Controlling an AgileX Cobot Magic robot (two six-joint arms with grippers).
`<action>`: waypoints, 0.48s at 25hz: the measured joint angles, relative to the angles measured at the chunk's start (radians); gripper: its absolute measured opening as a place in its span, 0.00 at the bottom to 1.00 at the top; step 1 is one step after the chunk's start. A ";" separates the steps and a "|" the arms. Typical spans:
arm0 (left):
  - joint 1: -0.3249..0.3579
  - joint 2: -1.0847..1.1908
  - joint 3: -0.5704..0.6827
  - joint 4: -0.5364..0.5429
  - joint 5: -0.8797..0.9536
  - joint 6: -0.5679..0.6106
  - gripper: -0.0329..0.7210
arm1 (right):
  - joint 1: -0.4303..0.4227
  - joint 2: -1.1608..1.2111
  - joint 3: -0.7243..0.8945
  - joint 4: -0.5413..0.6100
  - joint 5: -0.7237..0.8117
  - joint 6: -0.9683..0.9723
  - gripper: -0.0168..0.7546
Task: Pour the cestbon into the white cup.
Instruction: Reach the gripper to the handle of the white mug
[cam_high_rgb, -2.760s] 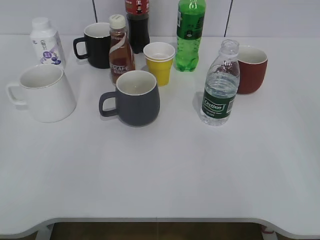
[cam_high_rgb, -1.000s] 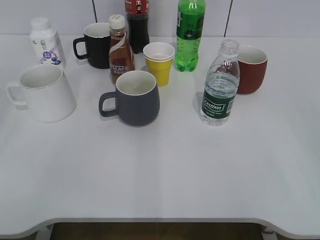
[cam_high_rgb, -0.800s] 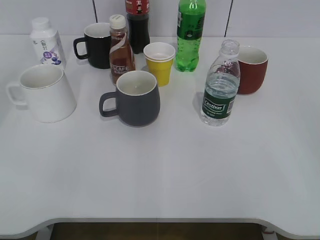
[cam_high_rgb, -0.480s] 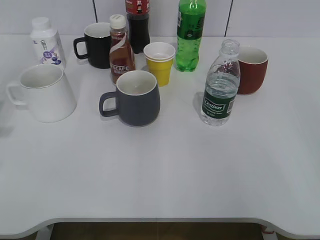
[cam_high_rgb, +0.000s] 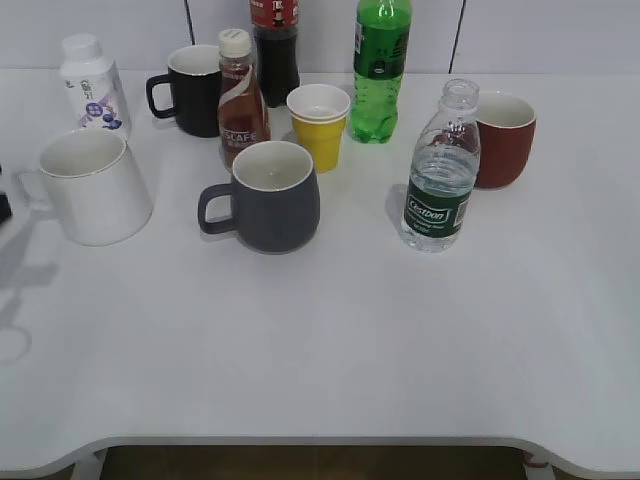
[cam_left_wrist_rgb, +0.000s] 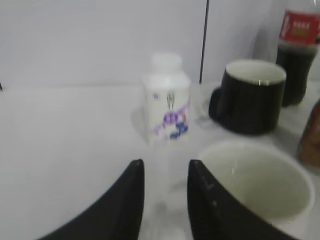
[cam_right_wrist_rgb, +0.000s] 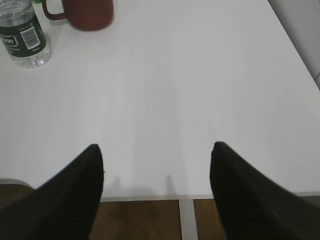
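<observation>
Left claw (cam_left_wrist_rgb: 165, 200) sat narrowly parted, empty, beside the white cup (cam_left_wrist_rgb: 257, 182); right claw (cam_right_wrist_rgb: 156, 172) gaped wide, empty, well short of the cestbon (cam_right_wrist_rgb: 23, 34).

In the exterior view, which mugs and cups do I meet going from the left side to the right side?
White cup → black mug → grey mug → yellow paper cup → red mug.
</observation>
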 joint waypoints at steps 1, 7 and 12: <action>0.000 0.029 0.025 0.000 -0.041 0.000 0.35 | 0.000 0.000 0.000 0.000 0.000 0.000 0.67; 0.002 0.231 0.057 0.002 -0.333 0.044 0.45 | 0.000 0.000 0.000 0.000 0.000 0.000 0.67; 0.003 0.385 0.047 -0.004 -0.367 0.051 0.46 | 0.000 0.000 0.000 0.000 0.000 0.000 0.67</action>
